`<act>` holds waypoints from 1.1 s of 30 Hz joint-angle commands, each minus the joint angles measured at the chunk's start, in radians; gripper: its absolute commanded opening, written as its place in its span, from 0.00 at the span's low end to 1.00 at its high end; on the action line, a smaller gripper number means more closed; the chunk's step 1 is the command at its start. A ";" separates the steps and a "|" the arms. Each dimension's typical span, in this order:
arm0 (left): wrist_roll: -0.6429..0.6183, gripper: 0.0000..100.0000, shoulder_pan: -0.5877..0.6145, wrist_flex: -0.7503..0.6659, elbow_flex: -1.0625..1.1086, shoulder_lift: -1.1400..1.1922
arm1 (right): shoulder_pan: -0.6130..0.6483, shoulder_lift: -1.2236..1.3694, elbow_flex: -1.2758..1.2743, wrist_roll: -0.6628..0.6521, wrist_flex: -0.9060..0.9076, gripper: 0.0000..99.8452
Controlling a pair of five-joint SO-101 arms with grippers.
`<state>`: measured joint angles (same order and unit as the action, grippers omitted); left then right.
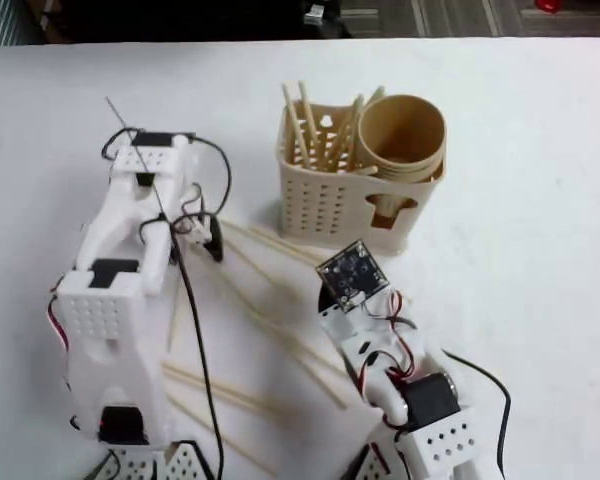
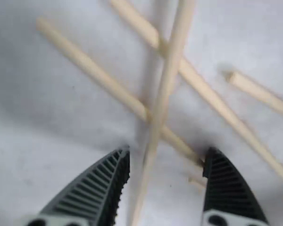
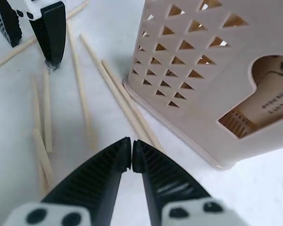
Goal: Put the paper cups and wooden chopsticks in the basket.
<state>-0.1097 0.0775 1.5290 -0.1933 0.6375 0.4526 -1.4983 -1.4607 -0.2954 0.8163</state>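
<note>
The basket [image 1: 345, 200] stands on the table [image 1: 540, 300] near the middle of its far edge. In its right compartment sit the paper cups [image 1: 402, 135]; in its left, the upright chopsticks [image 1: 315, 135]. Before the basket, toward the near edge, lie the loose chopsticks [image 3: 80, 89], under the left gripper [image 2: 167, 157].

My high camera looks down on the table [image 1: 540, 300] from far up. My left wrist camera sits very close over loose chopsticks [image 2: 99, 75]. My right wrist camera looks low at the basket [image 3: 179, 70] from near. All three see those chopsticks.
</note>
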 commanded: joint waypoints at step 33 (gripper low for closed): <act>0.041 0.02 -0.050 0.049 -0.127 -0.619 | -0.010 -0.015 0.011 -0.008 -0.018 0.02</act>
<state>-0.0790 0.0713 1.6088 -0.2777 0.1818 0.4526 -1.4983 -1.4607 -0.2954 0.8163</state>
